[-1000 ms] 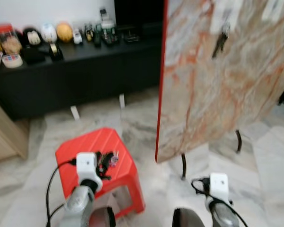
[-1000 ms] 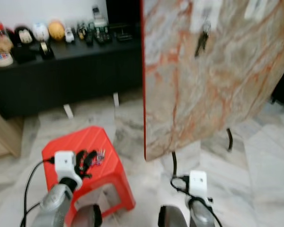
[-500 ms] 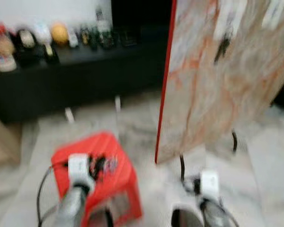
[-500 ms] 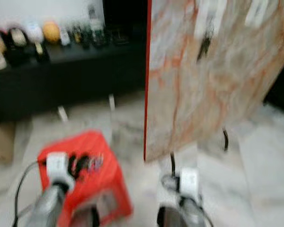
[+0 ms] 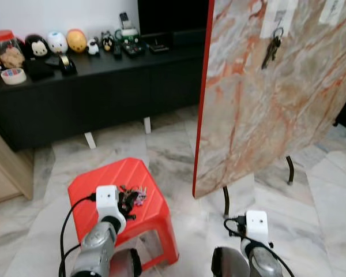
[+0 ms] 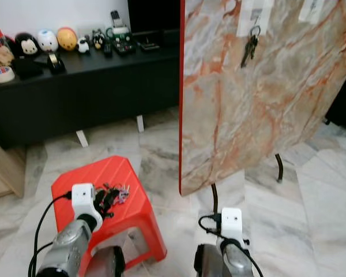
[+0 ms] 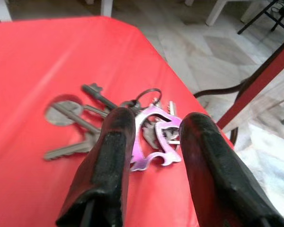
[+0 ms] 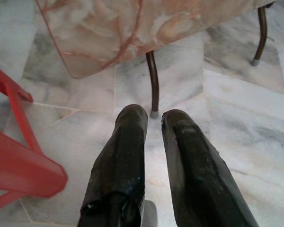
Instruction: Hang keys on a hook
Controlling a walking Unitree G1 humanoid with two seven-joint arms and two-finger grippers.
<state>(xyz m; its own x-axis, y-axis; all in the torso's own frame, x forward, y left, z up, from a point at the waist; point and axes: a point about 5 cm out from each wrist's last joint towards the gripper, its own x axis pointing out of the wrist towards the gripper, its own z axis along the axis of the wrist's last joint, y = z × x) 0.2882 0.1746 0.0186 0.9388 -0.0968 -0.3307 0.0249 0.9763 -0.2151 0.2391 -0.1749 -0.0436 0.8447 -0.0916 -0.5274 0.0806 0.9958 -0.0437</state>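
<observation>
On the red stool, spread left hand straddles keys, hiding part.

Metal keys, glossy plastic stool
</observation>
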